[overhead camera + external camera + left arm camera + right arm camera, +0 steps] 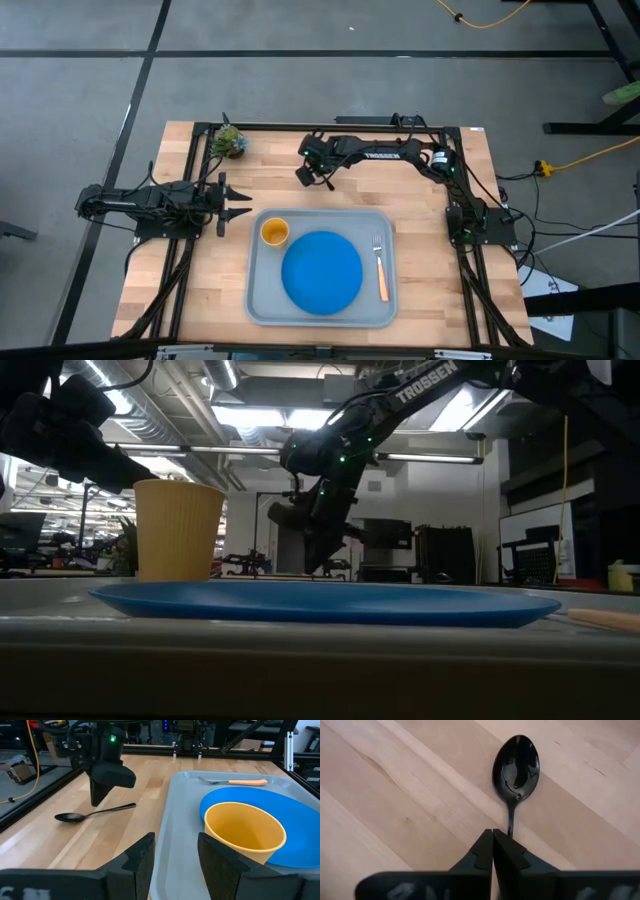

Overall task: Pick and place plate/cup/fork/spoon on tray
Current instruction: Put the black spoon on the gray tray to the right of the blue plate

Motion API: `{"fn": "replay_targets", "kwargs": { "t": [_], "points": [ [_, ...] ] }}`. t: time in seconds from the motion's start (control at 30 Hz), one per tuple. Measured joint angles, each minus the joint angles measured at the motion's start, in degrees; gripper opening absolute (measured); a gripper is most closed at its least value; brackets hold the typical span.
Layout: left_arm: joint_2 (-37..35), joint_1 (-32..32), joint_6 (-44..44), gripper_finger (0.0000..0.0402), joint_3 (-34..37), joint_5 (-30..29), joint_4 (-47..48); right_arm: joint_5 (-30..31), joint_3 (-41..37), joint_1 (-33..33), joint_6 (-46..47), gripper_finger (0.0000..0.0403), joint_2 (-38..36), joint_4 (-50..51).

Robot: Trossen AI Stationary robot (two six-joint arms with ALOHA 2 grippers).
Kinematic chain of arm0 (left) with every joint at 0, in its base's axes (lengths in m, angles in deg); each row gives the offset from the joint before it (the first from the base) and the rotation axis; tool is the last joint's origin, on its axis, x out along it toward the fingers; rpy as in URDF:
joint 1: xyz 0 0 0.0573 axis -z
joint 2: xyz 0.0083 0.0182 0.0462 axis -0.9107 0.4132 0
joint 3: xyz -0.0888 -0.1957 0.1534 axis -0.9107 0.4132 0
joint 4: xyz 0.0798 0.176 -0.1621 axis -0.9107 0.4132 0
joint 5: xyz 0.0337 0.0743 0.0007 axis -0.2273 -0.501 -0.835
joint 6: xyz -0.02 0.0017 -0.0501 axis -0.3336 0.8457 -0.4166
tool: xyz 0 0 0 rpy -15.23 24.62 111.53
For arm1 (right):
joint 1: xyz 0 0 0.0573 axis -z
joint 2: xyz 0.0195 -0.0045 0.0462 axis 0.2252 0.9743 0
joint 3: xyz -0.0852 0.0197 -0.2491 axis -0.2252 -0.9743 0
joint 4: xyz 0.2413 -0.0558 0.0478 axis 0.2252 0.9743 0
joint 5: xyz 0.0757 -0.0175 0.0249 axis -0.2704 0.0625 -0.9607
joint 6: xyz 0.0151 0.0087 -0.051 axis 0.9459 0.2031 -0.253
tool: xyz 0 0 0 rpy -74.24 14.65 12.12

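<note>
The right pincer, fingers pressed together over the thin handle of the small dark all-metal spoon, gripping nothing visibly, hovers near the wooden tabletop's far edge, while the left pincer waits open and empty beside the grey-blue rectangular tray.
</note>
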Motion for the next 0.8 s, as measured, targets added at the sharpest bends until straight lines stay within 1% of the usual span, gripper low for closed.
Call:
{"fn": "replay_targets", "kwargs": {
  "t": [0.33, 0.47, 0.6, 0.8],
  "points": [
    [0.00, 0.01, 0.00, 0.0143, 0.00, 0.00, 0.00, 0.04, -0.27, 0.53, -0.28, 0.0023, -0.02, 1.46],
    [0.00, 0.00, 0.00, 0.0143, 0.00, 0.00, 0.01, 0.06, -0.27, 0.75, 0.18, 0.0024, -0.02, -0.30],
    [0.01, 0.02, 0.00, 0.0143, 0.00, 0.00, 0.00, 1.97, -0.27, 0.74, 1.35, 0.0025, -0.02, 0.41],
    [0.01, 0.01, 0.00, 0.0143, 0.00, 0.00, 0.00, 2.59, -0.27, 0.71, 1.40, 0.0048, -0.02, 0.32]
  ]
}}
